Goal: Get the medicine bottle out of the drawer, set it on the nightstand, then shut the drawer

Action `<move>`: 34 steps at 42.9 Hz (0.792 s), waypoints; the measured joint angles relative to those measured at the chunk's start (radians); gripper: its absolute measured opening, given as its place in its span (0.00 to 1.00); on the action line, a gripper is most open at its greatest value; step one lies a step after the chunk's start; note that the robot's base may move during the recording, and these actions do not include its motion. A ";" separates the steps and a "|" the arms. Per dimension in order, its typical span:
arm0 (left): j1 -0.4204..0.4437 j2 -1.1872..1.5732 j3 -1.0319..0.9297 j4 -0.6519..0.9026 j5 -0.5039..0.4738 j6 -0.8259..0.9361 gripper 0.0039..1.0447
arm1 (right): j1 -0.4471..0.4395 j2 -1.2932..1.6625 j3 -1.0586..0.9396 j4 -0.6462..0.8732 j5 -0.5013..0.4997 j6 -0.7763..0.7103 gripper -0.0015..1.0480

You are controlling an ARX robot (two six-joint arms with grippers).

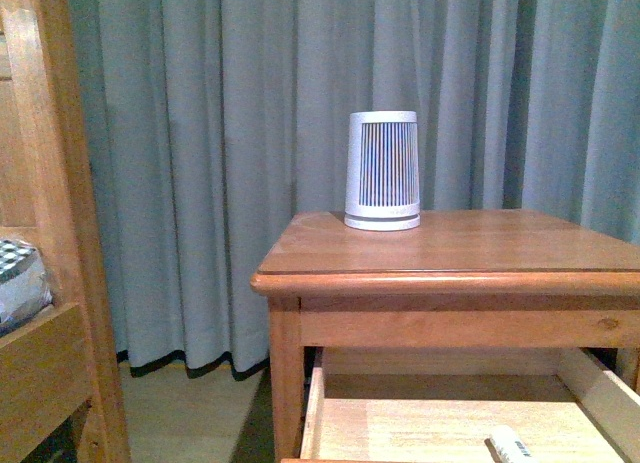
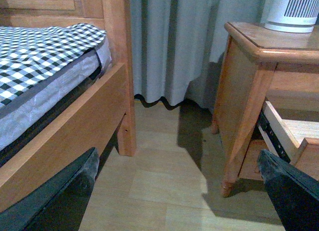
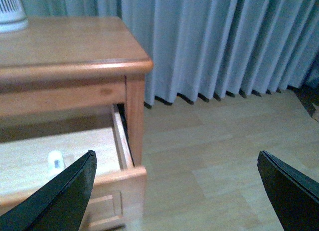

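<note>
The honey-coloured nightstand (image 1: 450,248) fills the right half of the front view. Its upper drawer (image 1: 440,423) is pulled out, pale inside. The small white medicine bottle (image 1: 510,446) lies on the drawer floor near the front right; the right wrist view shows the medicine bottle (image 3: 55,159) too, inside the drawer (image 3: 107,181). My right gripper (image 3: 177,191) is open, above the floor beside the drawer's front corner. My left gripper (image 2: 179,191) is open over the floor between bed and nightstand (image 2: 249,81). Neither arm shows in the front view.
A white-and-grey ribbed canister (image 1: 382,170) stands at the back of the nightstand top. A wooden bed frame (image 2: 75,126) with a checked cover (image 2: 40,56) is on the left. Grey curtains (image 1: 250,133) hang behind. Pale wood floor (image 3: 224,156) lies to the nightstand's right.
</note>
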 joint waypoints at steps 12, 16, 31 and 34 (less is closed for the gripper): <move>0.000 0.000 0.000 0.000 0.000 0.000 0.94 | 0.006 0.615 0.455 -0.069 -0.135 0.039 0.93; 0.000 0.000 0.000 0.000 0.000 0.000 0.94 | 0.011 0.765 0.520 -0.091 -0.170 0.063 0.93; 0.000 0.000 0.000 0.000 0.000 0.000 0.94 | 0.003 1.174 0.673 -0.079 -0.200 0.101 0.93; 0.000 0.000 0.000 0.000 0.000 0.000 0.94 | 0.003 1.237 0.724 -0.083 -0.205 0.102 0.93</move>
